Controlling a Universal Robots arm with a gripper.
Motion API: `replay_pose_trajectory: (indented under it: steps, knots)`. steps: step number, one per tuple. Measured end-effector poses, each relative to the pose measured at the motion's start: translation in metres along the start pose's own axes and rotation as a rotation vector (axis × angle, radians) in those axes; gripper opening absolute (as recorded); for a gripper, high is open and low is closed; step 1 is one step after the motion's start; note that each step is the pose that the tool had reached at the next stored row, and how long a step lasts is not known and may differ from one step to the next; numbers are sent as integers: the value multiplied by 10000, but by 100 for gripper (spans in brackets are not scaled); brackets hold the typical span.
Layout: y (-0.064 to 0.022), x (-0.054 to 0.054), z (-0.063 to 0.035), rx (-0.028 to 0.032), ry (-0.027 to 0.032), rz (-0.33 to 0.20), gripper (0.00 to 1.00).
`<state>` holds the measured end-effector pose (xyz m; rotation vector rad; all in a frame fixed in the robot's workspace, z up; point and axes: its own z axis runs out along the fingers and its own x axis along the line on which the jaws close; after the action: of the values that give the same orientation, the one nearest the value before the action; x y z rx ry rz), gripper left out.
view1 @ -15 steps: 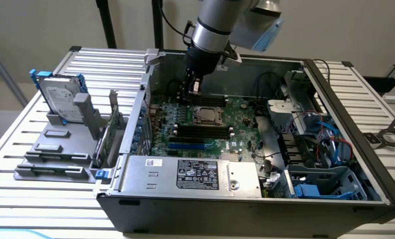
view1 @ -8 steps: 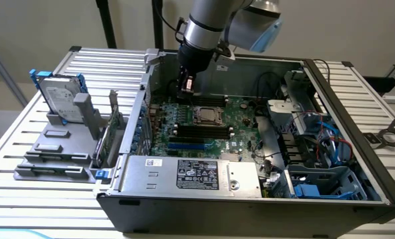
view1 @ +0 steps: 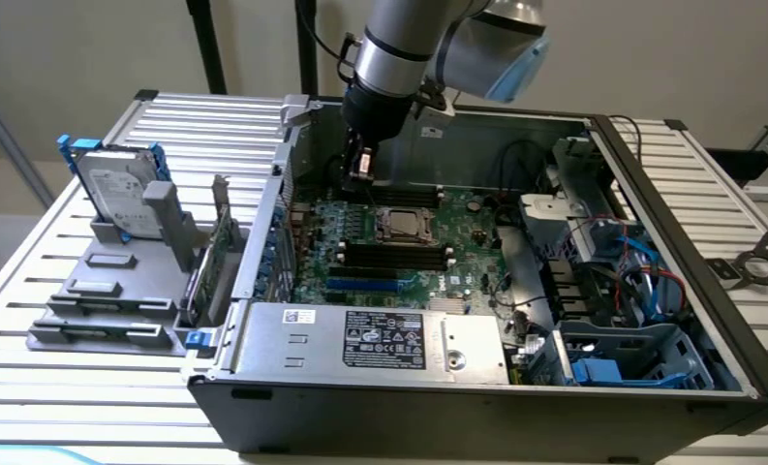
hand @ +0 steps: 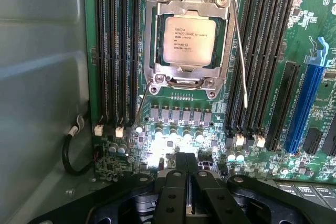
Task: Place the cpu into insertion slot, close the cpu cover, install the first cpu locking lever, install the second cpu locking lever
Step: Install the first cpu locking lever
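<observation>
The cpu [hand: 188, 39], a silvery square chip with printed text, lies flat in the insertion slot [view1: 381, 229] on the green board. The cpu cover [hand: 153, 40], a silver frame with a square window, lies down around the chip. One thin wire locking lever [hand: 241, 61] runs along one side of the socket and ends in a free pale tip. A second wire lever [hand: 140, 109] slants away from the opposite corner. My gripper [hand: 185, 162] hovers above the board beside the socket, black fingers shut with nothing between them. In the exterior view the gripper [view1: 357, 180] hangs inside the case, just left of the socket.
Black memory slots [hand: 116, 51] flank the socket on both sides, and a blue expansion slot [hand: 302, 103] lies further off. The grey case wall [hand: 42, 77] stands close by. A power supply [view1: 371, 337], drive cage [view1: 616, 354] and cables fill the case.
</observation>
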<state>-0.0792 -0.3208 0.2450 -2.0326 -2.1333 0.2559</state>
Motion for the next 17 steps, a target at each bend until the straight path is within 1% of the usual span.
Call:
replay_pose_trajectory:
  steps: [8, 9, 10, 12, 13, 15, 17]
  knots:
    - [-1, 0, 0, -7, 3, 2, 11]
    - [-4, -1, 0, -22, 44, 23, 11]
    - [-5, 0, 1, -41, 130, 47, 11]
    - [-5, 0, 1, -52, 277, 175, 11]
    - [-7, 0, 2, -55, 340, 255, 11]
    - [-13, 1, 3, -64, 460, 421, 11]
    - [-16, 1, 3, -70, 566, 616, 11]
